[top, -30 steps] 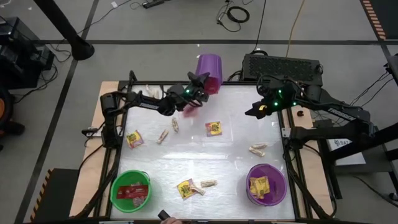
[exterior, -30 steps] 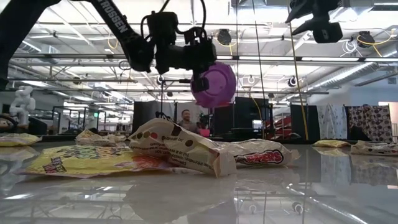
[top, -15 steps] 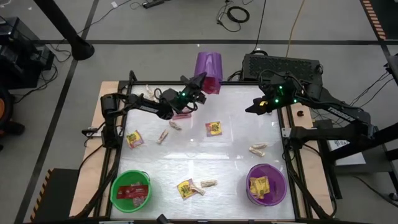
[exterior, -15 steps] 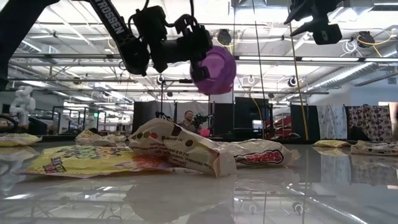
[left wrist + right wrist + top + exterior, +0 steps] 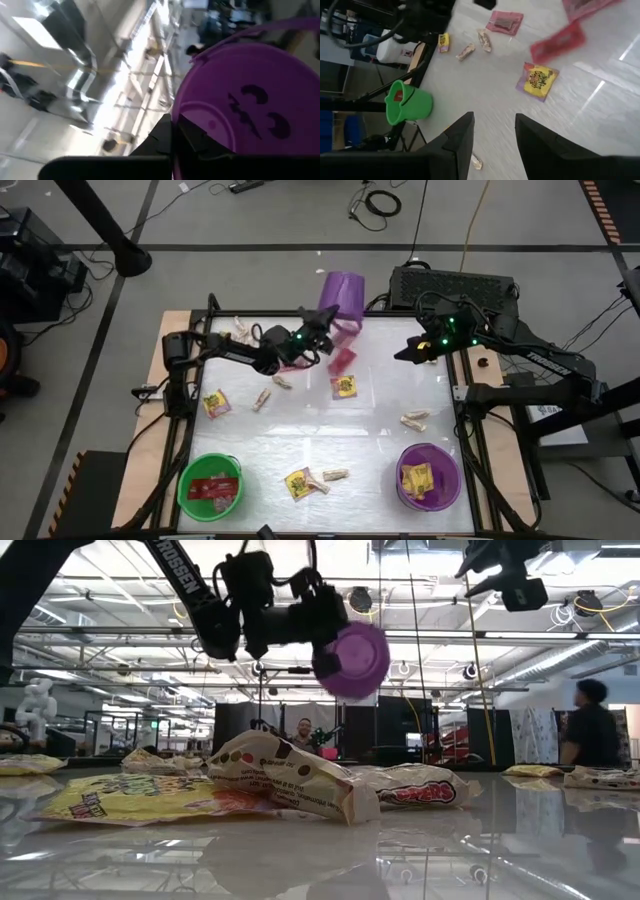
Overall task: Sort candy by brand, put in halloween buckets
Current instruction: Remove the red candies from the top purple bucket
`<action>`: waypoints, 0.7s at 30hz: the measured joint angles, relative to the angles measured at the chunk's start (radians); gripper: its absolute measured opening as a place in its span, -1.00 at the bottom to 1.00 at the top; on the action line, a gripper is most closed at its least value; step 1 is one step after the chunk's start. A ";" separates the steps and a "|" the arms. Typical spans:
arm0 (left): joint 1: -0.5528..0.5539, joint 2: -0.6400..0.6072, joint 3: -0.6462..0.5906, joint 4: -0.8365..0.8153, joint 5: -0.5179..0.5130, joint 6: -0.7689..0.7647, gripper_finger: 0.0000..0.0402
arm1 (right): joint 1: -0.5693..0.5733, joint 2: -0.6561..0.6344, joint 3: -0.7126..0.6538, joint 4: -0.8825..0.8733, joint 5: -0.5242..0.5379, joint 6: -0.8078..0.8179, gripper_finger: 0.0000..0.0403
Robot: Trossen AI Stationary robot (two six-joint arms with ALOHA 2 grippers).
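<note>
My left gripper (image 5: 318,323) is up over the table's far edge, shut on a purple bucket (image 5: 342,296) that lies tipped in the air; the low view shows the purple bucket (image 5: 360,658) well above the table. Red packets (image 5: 343,361) are in the air under it, blurred, and one red packet (image 5: 505,21) lies on the table. My right gripper (image 5: 492,135) is open, high at the far right (image 5: 410,352), touching nothing. The green bucket (image 5: 210,485) holds red packets. A second purple bucket (image 5: 430,475) holds yellow packets. My left gripper holds the purple bucket by its upper wall next to the rim (image 5: 200,117), coming level from the table's left. My own dark fingers (image 5: 192,142) cover the rim, so whether one is inside cannot be told. The bucket is lifted clear and tipped on its side.
Loose sweets lie on the white table: yellow packets (image 5: 347,386) (image 5: 214,402) (image 5: 298,482) and tan twisted pieces (image 5: 283,381) (image 5: 414,420) (image 5: 335,475). A black case (image 5: 455,285) sits past the far edge. A person (image 5: 590,730) stands in the room behind.
My left gripper has turned at the wrist and tipped the purple bucket further over, shifting it slightly toward the right and near. Red packets have dropped out of the bucket toward the table; one lies below, others are still falling.
</note>
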 joint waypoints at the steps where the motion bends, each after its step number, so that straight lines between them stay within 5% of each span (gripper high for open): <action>1: 0.002 0.002 0.000 -0.007 -0.006 -0.007 -0.98 | 0.000 0.000 0.000 0.003 0.000 -0.001 -0.32; 6: -0.002 0.001 0.000 -0.018 -0.012 -0.057 -0.98 | 0.000 0.000 0.000 0.029 0.004 -0.033 -0.32; 13: -0.024 0.001 0.027 -0.195 -0.199 -0.273 -0.98 | 0.000 0.005 0.000 0.056 0.014 -0.081 -0.32; 21: -0.061 -0.147 0.161 -0.788 -0.254 -0.728 -0.98 | 0.000 0.052 0.000 0.123 0.015 -0.186 -0.32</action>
